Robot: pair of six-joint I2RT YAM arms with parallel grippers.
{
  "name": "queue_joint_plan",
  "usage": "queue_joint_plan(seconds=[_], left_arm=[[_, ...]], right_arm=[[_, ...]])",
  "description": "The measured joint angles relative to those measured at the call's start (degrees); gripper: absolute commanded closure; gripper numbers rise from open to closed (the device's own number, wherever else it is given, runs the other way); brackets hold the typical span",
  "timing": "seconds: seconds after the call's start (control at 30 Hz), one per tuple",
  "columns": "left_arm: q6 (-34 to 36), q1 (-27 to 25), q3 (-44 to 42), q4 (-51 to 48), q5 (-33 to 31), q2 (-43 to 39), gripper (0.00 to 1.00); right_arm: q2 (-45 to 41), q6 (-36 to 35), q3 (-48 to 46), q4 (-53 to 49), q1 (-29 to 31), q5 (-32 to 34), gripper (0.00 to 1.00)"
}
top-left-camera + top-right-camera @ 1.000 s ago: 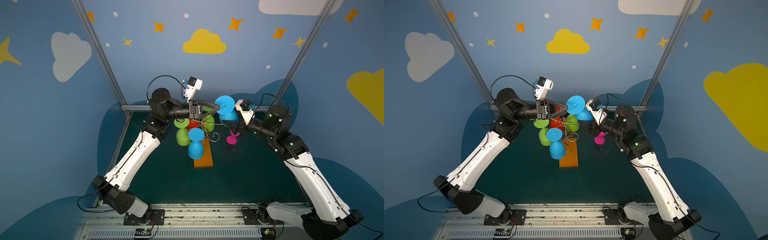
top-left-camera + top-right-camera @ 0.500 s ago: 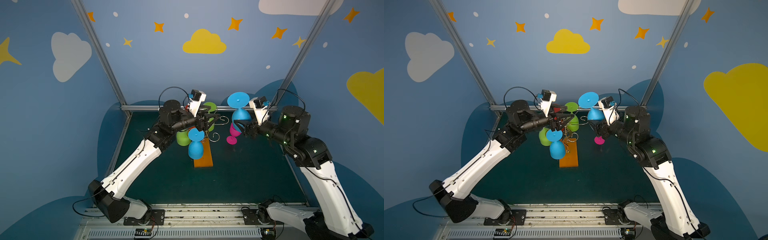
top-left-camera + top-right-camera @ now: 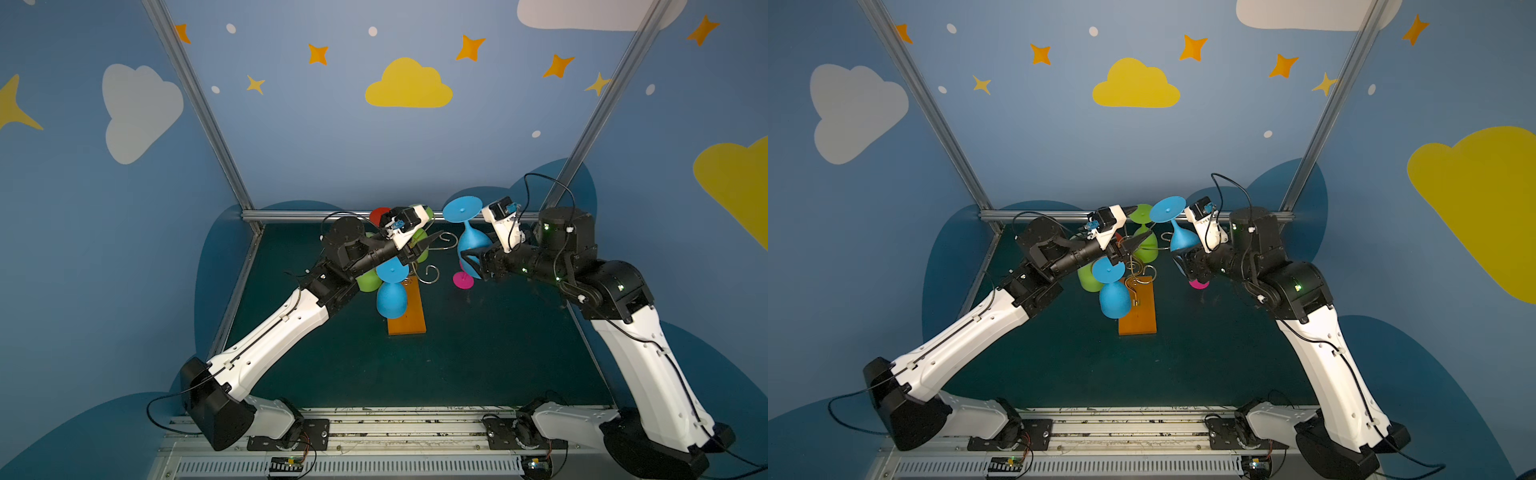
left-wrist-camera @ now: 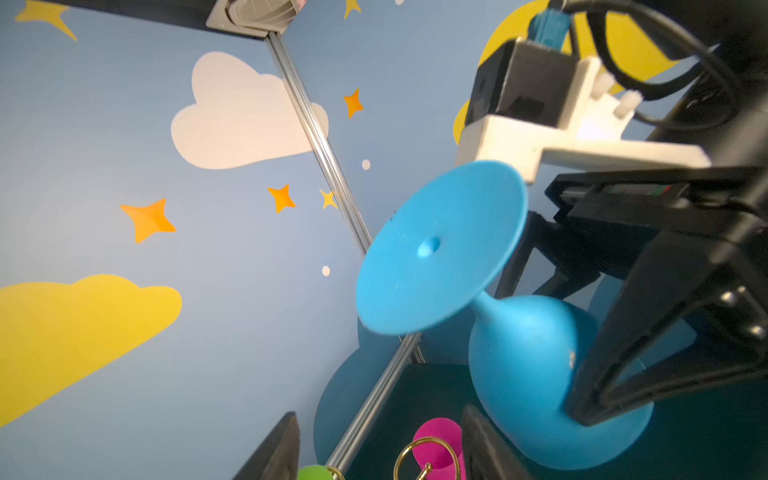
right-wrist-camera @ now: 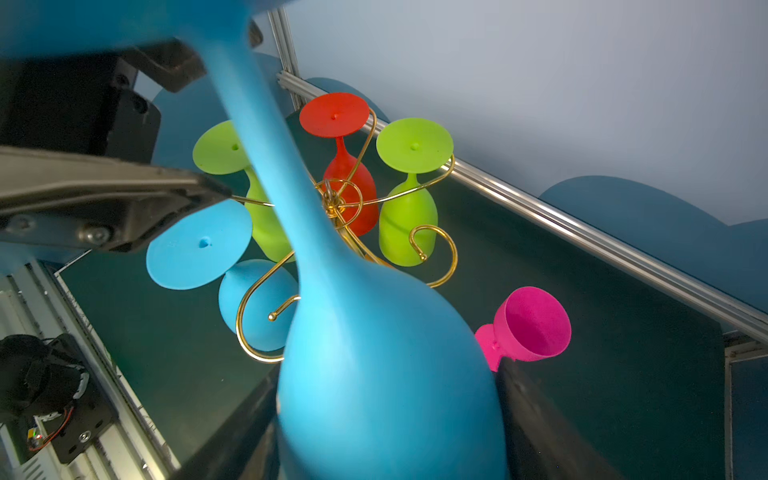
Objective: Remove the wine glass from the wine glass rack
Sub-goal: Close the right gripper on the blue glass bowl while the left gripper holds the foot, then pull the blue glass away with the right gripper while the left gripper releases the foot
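Both top views high, looking down over everything; wrist views close, sharing the raised blue glass (image 4: pixel 436 249) (image 5: pixel 386 374)

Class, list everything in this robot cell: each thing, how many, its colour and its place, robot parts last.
wine glass rack: one, gold wire on orange base, mid-table.
held blue glass: one, blue, off the rack, foot up.
hanging blue glass: one, blue, rack's near side.
green glasses: two, green, on the rack.
red glass: one, red, rack's far side.
pink glass: one, pink, on the table right of the rack.
table: one, dark green, underneath.
walls: three, blue with clouds and stars, around the table.
left gripper: one, black, open at the rack's scrolls.
right gripper: one, black, shut on the held blue glass.
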Motion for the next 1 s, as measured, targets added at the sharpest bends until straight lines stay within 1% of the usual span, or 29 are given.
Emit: queue_joint_plan(seconds=[0.17,0.43,0.67,0.73,0.8,0.9,0.97,1.0], left_arm=[[3.3,-0.1,0.0,1.9,1.5,0.0,0.46],[6.4,-0.5,0.0,2.0,3.7,0.0,0.56],[7.5,-0.8,0.8,1.1,4.8,0.1,0.72],[8.0,-0.8,0.8,0.7,5.0,0.1,0.84],[8.8,-0.8,0.8,0.3,4.8,0.1,0.92],[9.8,0.0,0.7,-0.3,3.4,0.3,0.96],[9.8,0.1,0.5,-0.3,2.8,0.5,0.97],[9.8,0.0,0.3,-0.3,2.6,0.5,0.97]], right_arm=[[1.3,0.1,1.6,-1.6,1.0,0.2,0.83],[3.4,0.2,2.7,-3.8,2.9,0.2,0.86],[4.0,0.3,2.8,-4.5,3.7,0.2,0.86],[4.0,0.6,2.8,-4.5,3.8,0.2,0.85],[4.0,1.1,2.9,-4.7,3.8,0.2,0.85],[3.9,1.4,3.8,-4.8,3.9,-0.2,0.84],[3.7,1.2,4.3,-4.7,4.1,-0.6,0.83],[3.7,1.2,4.4,-4.7,4.2,-0.6,0.8]])
